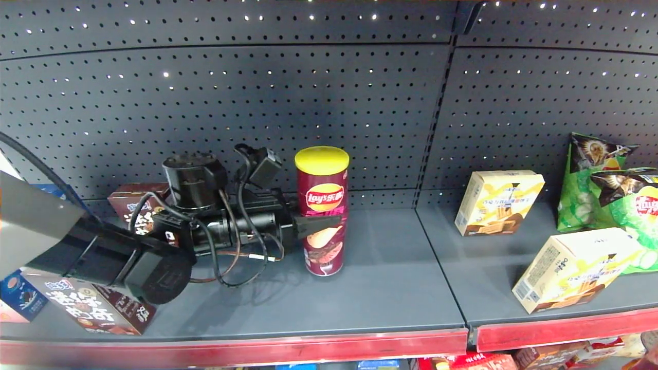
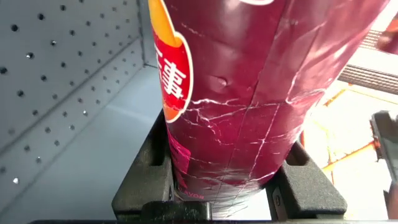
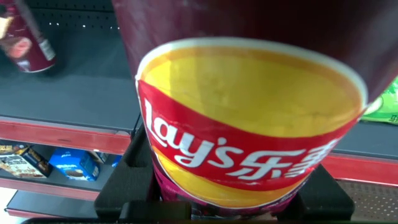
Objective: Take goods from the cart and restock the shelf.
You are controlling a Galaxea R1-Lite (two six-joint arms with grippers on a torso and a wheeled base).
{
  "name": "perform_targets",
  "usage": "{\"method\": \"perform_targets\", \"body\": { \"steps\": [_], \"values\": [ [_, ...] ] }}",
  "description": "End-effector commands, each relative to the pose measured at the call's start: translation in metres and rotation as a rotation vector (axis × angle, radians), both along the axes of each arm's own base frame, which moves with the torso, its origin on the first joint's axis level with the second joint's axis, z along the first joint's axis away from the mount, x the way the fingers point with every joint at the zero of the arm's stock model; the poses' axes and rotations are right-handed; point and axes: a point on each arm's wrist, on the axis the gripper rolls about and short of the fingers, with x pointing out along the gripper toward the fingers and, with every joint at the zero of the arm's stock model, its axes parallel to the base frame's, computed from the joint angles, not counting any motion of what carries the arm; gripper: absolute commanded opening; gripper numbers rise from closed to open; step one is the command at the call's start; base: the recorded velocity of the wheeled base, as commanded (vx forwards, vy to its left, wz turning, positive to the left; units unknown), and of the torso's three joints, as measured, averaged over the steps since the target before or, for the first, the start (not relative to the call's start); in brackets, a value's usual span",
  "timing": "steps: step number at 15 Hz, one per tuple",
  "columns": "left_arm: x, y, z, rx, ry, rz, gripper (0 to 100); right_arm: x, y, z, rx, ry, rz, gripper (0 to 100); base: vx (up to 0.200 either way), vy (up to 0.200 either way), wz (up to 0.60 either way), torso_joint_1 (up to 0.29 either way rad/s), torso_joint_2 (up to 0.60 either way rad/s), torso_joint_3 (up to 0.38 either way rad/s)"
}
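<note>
Head view: left gripper (image 1: 323,226) sits at the can's (image 1: 322,195) 9 o'clock.
Grip: fingers closed on its middle; can upright on shelf (image 1: 390,277).
Right gripper (image 3: 221,202): clamped around a second can (image 3: 249,118).

Yellow boxes (image 1: 497,202) & green chip bags (image 1: 581,205) rt, brown boxes (image 1: 97,311) lt.

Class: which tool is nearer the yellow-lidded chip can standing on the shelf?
Left. The left tool clamps that chip can; the right tool holds a second can, farther off.
</note>
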Motion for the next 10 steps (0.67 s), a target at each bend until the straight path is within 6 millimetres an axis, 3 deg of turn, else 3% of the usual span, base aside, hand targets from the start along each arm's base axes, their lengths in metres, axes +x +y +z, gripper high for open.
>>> {"method": "perform_targets", "body": {
  "steps": [1,10],
  "values": [
    [-0.027,0.010,0.013,-0.009,-0.027,-0.001,0,-0.001,0.000,0.000,0.000,-0.005,0.000,0,0.000,0.000,0.00,0.000,0.00,0.000],
    [-0.057,0.013,-0.014,0.002,-0.002,0.011,0,-0.001,0.000,0.000,0.001,-0.005,-0.002,0,0.000,0.000,0.00,0.000,0.00,0.000]
  ]
}}
